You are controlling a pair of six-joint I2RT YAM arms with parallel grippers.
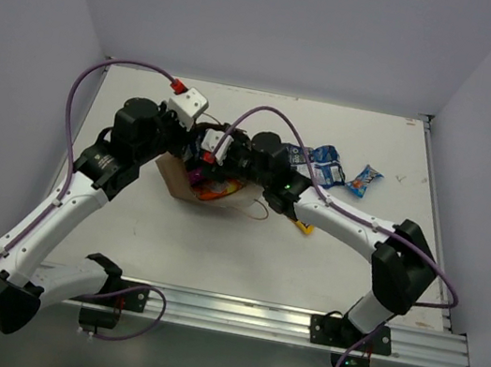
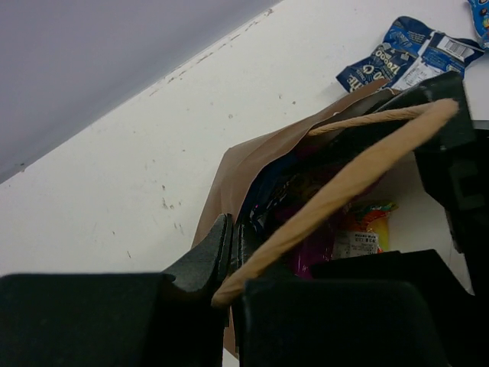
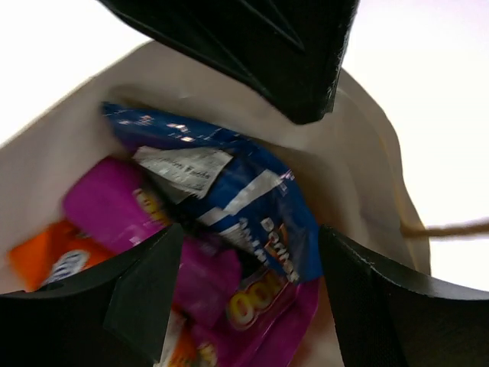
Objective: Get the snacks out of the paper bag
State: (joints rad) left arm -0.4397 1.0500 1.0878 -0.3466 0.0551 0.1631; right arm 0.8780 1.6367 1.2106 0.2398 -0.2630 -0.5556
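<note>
The paper bag (image 2: 237, 172) is matt brown kraft paper, creased, with a handle (image 2: 359, 172) of twisted paper cord. Inside the bag, the blue packet (image 3: 252, 206) and magenta pouch (image 3: 107, 202) are glossy, crinkled film. Under the bag, the table (image 2: 137, 168) is smooth matt white, lightly scuffed.
</note>
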